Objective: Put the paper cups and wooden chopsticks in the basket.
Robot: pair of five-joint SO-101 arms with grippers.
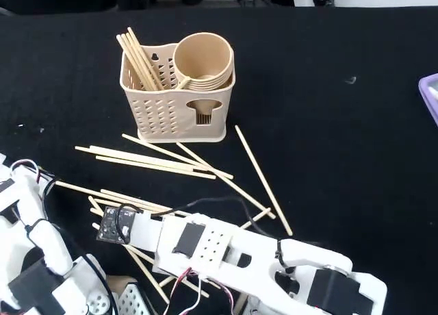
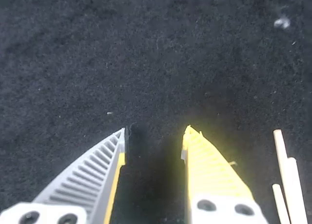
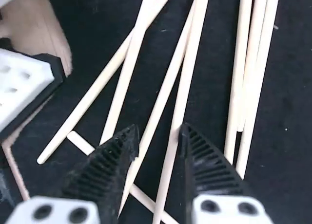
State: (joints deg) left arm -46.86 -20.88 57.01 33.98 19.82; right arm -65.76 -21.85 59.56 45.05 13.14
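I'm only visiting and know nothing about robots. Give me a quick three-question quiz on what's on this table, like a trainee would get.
1. True or false: the paper cups sit stacked inside the basket.
2. The loose chopsticks lie: A) on the table, between the basket and the arms; B) inside the cups; C) across the basket's rim.
3. Fill in: the right gripper, over those chopsticks, is ____.
Key: 1 true; 2 A; 3 open.

A purple object (image 1: 431, 96) sits at the black cloth's (image 1: 342, 164) edge.
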